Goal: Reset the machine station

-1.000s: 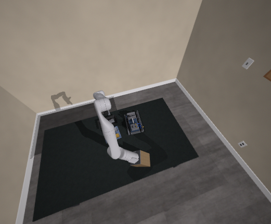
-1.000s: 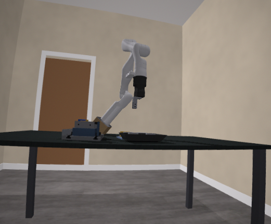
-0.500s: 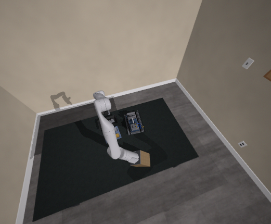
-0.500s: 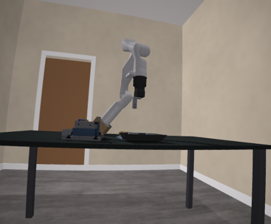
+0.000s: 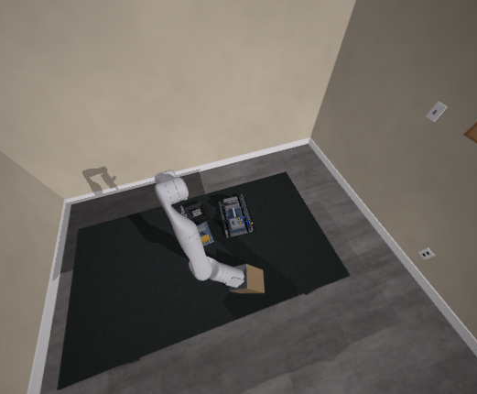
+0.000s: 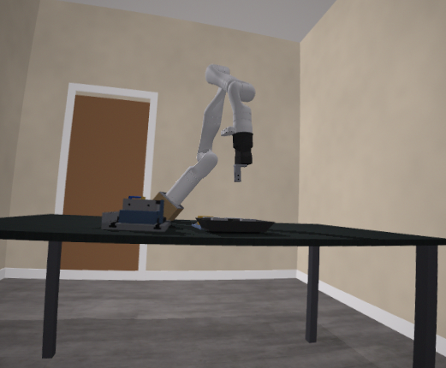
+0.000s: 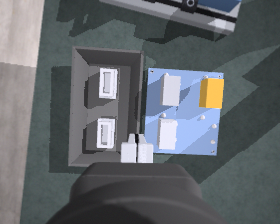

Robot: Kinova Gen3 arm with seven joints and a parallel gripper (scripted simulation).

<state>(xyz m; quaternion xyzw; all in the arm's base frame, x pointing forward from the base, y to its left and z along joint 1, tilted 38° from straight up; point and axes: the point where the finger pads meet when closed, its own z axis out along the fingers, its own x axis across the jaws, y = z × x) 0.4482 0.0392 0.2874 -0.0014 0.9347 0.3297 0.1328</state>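
Hand shut on nothing, high above the tray and plate.

Top view: the arm (image 5: 184,229) hides part of the infeed plate (image 5: 206,237); the vise (image 5: 235,215) sits right of it. Exterior view: the hand (image 6: 237,177) hangs well above the surface (image 6: 217,240), fingers together, holding nothing. Wrist view: two finished parts (image 7: 107,83) lie pocket up in the outfeed tray (image 7: 79,107); two gray blanks (image 7: 171,89) and a brass blank (image 7: 211,93) lie on the plate. Likely risk: descending closed, the fingers would strike a blank or pin.
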